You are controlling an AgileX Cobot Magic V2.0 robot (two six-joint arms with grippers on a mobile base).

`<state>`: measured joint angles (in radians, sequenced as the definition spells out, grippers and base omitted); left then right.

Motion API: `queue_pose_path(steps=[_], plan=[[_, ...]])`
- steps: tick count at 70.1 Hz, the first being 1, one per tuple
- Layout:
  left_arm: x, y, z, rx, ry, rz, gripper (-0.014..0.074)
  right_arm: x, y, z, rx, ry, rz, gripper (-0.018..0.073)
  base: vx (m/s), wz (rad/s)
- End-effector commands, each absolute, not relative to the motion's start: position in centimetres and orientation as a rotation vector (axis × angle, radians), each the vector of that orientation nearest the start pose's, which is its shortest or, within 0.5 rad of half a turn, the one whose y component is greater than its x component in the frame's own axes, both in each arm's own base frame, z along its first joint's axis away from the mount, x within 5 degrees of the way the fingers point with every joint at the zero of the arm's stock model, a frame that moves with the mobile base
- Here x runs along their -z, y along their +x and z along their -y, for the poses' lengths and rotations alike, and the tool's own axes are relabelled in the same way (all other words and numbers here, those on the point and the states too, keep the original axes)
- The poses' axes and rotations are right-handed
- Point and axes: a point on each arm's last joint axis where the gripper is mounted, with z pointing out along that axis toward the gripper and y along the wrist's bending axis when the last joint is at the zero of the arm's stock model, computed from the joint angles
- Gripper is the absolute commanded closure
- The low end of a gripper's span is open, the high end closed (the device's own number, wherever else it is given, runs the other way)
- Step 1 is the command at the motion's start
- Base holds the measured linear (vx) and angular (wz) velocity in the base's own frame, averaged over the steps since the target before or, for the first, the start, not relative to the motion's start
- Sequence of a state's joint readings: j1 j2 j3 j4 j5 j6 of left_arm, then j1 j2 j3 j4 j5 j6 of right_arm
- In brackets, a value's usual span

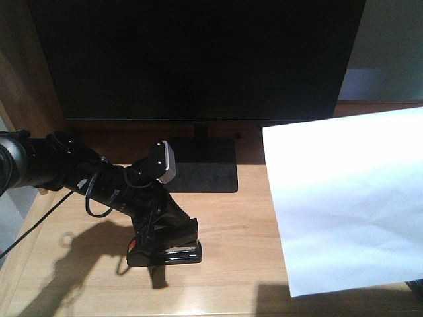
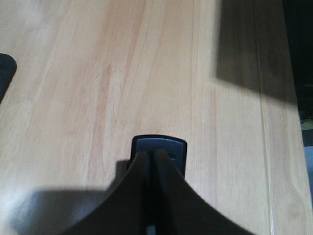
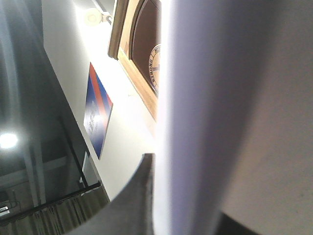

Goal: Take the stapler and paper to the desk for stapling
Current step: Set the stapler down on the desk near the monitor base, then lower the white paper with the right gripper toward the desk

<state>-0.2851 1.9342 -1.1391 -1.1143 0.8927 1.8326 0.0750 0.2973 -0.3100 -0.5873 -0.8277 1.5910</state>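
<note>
The black stapler point(image 1: 173, 251) with an orange-red patch lies low on the light wood desk point(image 1: 231, 277), left of centre. My left gripper point(image 1: 157, 232) reaches down from the left and is shut on it. In the left wrist view the stapler's end point(image 2: 160, 145) sticks out past the closed left gripper point(image 2: 150, 154), over the desk point(image 2: 98, 73). The white paper point(image 1: 344, 198) hangs tilted above the desk's right side. In the right wrist view the paper point(image 3: 234, 98) fills the right half, with my right gripper point(image 3: 161, 166) shut on its edge. One finger point(image 3: 139, 196) shows; the other is behind the sheet.
A large dark monitor point(image 1: 198, 59) stands at the back on a black base point(image 1: 205, 173), just behind the left arm. A wooden side panel point(image 1: 20, 79) rises at the left. A dark object point(image 2: 5, 73) shows at the left edge of the left wrist view.
</note>
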Motion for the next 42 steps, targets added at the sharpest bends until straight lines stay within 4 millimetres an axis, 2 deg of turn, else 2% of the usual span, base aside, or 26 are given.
queue_pose_path(steps=[1, 42], plan=[[-18.61, 33.21, 16.89, 0.843, 1.504, -1.854, 0.0603, -36.19, 3.8, -3.97, -1.332, 0.014, -0.842, 0.0565, 0.0, 0.0], [-18.68, 33.04, 16.95, 0.883, 1.503, -1.847, 0.0603, -36.19, 3.8, -3.97, -1.332, 0.014, -0.842, 0.0565, 0.0, 0.0]])
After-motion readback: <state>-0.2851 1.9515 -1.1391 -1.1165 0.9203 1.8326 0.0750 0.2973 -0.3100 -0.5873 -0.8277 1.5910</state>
